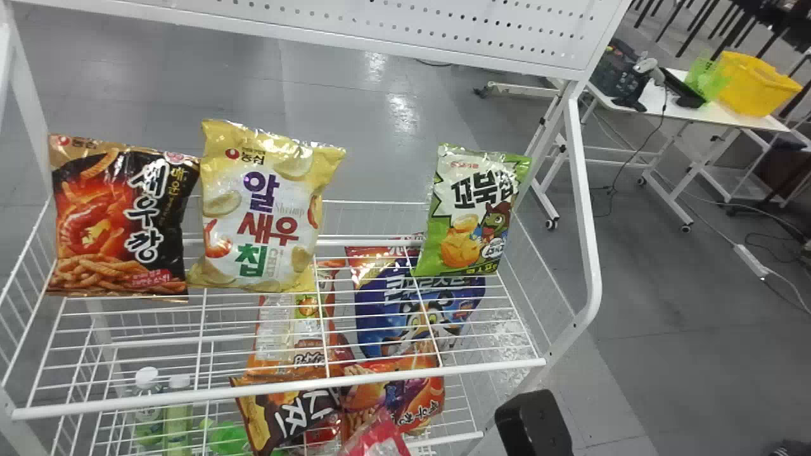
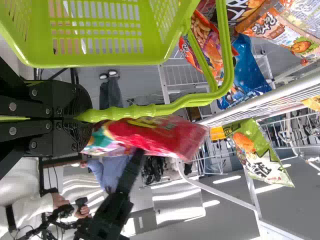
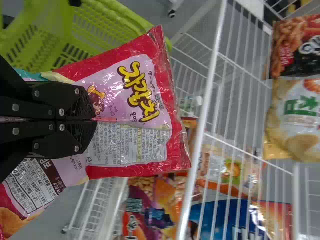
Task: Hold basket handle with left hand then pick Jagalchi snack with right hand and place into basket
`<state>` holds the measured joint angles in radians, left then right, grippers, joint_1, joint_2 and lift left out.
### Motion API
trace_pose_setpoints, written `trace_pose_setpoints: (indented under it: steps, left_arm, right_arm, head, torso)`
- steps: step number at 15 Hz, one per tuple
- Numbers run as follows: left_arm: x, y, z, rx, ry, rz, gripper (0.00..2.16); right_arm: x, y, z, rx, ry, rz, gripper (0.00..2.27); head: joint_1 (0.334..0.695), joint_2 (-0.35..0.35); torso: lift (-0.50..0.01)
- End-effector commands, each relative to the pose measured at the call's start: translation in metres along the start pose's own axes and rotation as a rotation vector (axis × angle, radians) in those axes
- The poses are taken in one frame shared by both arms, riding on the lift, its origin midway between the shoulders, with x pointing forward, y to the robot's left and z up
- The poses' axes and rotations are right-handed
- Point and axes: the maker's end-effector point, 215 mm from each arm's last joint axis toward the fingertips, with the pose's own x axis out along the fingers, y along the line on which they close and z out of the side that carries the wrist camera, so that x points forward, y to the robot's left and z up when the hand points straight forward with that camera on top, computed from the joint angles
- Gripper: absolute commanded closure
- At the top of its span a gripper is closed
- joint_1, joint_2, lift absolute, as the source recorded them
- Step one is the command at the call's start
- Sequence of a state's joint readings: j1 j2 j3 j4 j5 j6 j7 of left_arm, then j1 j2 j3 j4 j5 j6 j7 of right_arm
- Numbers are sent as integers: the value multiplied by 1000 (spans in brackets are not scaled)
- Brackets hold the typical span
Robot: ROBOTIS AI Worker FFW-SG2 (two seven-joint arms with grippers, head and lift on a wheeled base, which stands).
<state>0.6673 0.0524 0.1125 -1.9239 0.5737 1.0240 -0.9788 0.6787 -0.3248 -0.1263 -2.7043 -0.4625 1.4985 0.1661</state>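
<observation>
Currently | left gripper: fingers closed round basket handle, presumably steadying basket | right gripper: fingers closed, pinching Jagalchi snack | bag: outside rack's front edge, near basket; I judge rim clearance is needed next

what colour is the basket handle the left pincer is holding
Lime green, like the basket; the handle shows best in the left wrist view.
</observation>
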Motion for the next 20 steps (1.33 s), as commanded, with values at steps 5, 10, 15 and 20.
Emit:
trace_pose_setpoints:
  steps: [5, 10, 15, 20]
  left_arm:
    - [4, -3, -1, 4, 6, -7, 1521]
    - [2, -5, -8, -5, 10, -11, 1521]
    - [2, -7, -9, 2, 13, -12, 1521]
    - [4, -8, -12, 3, 24, -15, 1521]
  right_arm:
    - [12, 12, -31, 23, 105, 59, 1710]
    - [50, 38, -50, -30, 178, 103, 1710]
    - [71, 69, -53, -69, 195, 166, 1710]
    - [99, 87, -49, -122, 189, 182, 1710]
  head:
    - [695, -350]
    - [695, -350]
    - [695, -318]
    - [695, -226]
  torso:
    - [-10]
    - [-10]
    - [-10]
    - [-10]
